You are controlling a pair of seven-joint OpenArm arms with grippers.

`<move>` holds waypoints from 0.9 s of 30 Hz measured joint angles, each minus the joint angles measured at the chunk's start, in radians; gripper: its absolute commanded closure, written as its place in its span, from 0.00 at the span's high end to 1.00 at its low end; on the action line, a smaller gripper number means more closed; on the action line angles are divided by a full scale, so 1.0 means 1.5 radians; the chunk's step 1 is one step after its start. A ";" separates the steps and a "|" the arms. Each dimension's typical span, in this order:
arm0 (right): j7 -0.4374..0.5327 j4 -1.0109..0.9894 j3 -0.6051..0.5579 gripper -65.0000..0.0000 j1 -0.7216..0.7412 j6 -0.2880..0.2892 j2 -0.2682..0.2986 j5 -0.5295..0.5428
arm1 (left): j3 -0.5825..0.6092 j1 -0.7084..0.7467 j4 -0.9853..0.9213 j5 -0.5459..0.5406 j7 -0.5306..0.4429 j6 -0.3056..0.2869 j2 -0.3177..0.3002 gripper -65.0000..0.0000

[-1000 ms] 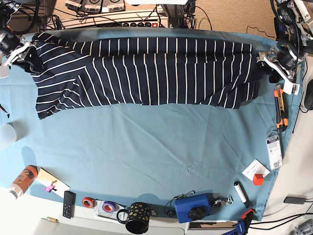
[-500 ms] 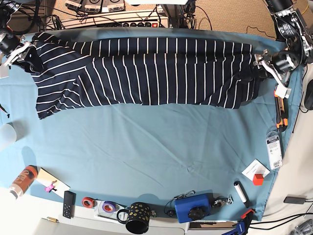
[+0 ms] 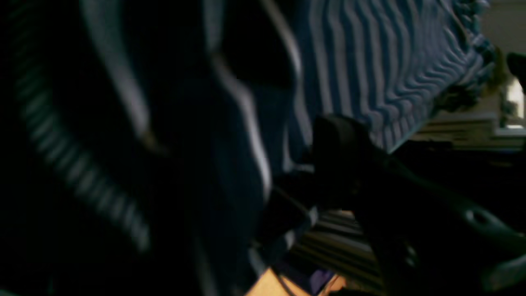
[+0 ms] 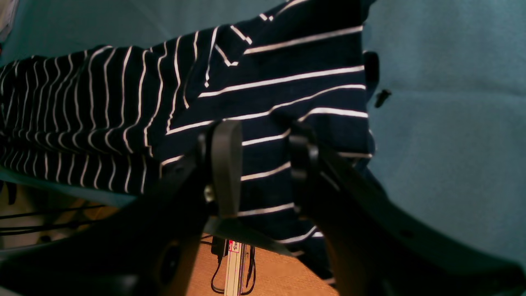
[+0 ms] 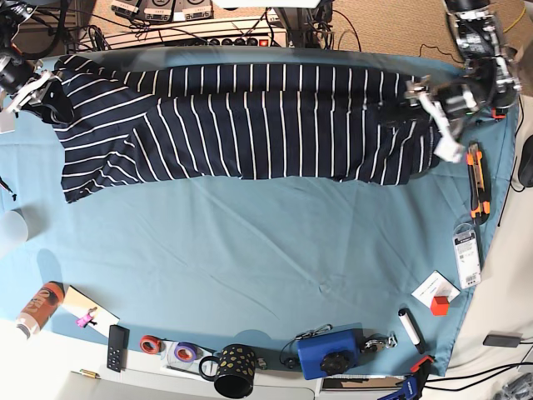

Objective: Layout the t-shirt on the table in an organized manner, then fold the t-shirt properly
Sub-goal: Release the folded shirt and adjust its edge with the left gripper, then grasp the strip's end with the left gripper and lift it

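The navy white-striped t-shirt [image 5: 250, 125] lies stretched sideways along the far edge of the teal table [image 5: 266, 250]. My right gripper [image 5: 37, 90] is at the shirt's far left corner. In the right wrist view its fingers [image 4: 224, 164] stand part open above the t-shirt [image 4: 267, 82], with the cloth seen beyond the gap, so it holds nothing. My left gripper [image 5: 433, 119] hovers over the shirt's right end with its jaws spread wide. The left wrist view is blurred: one dark finger [image 3: 337, 156] shows close against striped cloth [image 3: 370, 61].
An orange box cutter [image 5: 476, 179] lies just right of the shirt's end. A spotted mug [image 5: 233, 371], a blue device [image 5: 327, 352], tape rolls [image 5: 166, 348] and a bottle [image 5: 37, 307] line the near edge. A power strip [image 5: 208, 33] and cables sit behind the table.
My left gripper has swung leftward from the table's right edge to over the shirt's right end, jaws still wide. The right gripper and the shirt's left corner have not moved.
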 measured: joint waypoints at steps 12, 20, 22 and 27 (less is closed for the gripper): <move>0.000 0.000 0.000 0.31 0.000 0.000 0.000 -0.001 | -0.107 -0.040 -0.008 0.121 -0.001 0.009 0.003 0.00; 0.000 0.000 0.000 0.31 0.022 0.000 0.000 -0.002 | -0.169 -0.122 -0.010 0.216 0.004 0.034 -0.094 0.00; -0.002 0.000 0.000 0.31 0.036 0.000 0.000 -0.003 | -0.169 -0.122 -0.008 0.195 0.035 0.034 -0.102 0.00; -0.002 0.000 0.000 0.31 0.083 0.000 0.000 -0.003 | -0.159 -0.082 0.067 0.141 0.065 0.012 -0.102 0.00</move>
